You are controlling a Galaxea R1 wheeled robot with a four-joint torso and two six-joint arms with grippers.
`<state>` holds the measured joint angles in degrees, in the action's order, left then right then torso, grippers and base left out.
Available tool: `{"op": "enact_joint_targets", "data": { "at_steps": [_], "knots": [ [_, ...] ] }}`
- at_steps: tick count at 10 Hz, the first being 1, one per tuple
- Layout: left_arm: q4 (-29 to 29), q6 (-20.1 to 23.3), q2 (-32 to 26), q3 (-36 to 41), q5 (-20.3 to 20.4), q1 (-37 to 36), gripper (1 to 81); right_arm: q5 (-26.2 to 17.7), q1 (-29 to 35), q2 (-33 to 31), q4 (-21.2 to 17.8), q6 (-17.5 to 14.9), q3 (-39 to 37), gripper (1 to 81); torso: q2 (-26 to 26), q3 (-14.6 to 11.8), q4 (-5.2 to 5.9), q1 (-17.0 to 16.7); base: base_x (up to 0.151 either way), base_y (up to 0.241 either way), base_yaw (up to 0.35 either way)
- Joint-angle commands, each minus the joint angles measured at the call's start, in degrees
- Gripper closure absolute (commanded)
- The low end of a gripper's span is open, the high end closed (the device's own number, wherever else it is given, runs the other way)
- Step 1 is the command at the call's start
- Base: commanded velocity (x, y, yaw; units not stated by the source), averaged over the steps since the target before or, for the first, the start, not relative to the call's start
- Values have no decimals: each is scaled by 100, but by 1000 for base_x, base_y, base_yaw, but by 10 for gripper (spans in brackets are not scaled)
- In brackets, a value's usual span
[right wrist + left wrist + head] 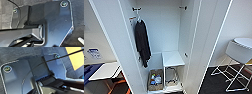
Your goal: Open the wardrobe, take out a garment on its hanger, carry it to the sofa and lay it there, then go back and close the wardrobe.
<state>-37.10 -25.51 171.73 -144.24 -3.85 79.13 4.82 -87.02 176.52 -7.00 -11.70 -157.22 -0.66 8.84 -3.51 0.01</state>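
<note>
The wardrobe [166,30] stands open straight ahead, its left door [116,45] and right door [206,45] both swung wide towards me. Inside, a black long-sleeved top [142,42] hangs on a white hanger [138,18] at the left end of the rail. A white box shelf [172,58] sits low on the right inside. Beside it on the wardrobe floor is a woven basket [155,80] with small items in it.
A white chair on a white wire frame [240,51] stands to the right on dark carpet. A low white table [105,71] and blue fabric [90,70] lie to the left. The left wrist view shows dark carpet [15,53] and a yellow floor patch [76,58].
</note>
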Motion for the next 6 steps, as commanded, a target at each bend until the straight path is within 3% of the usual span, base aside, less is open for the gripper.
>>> {"op": "enact_joint_targets", "data": {
  "at_steps": [1,6],
  "knots": [
    [-43,29,37,54,-248,-253,10,-323,188,17,-12,10,17,10,0,0,-2,0,0,0,174],
    [-43,29,37,54,-248,-244,10,-323,188,26,-13,10,26,10,0,0,0,0,0,0,177]
  ]
}}
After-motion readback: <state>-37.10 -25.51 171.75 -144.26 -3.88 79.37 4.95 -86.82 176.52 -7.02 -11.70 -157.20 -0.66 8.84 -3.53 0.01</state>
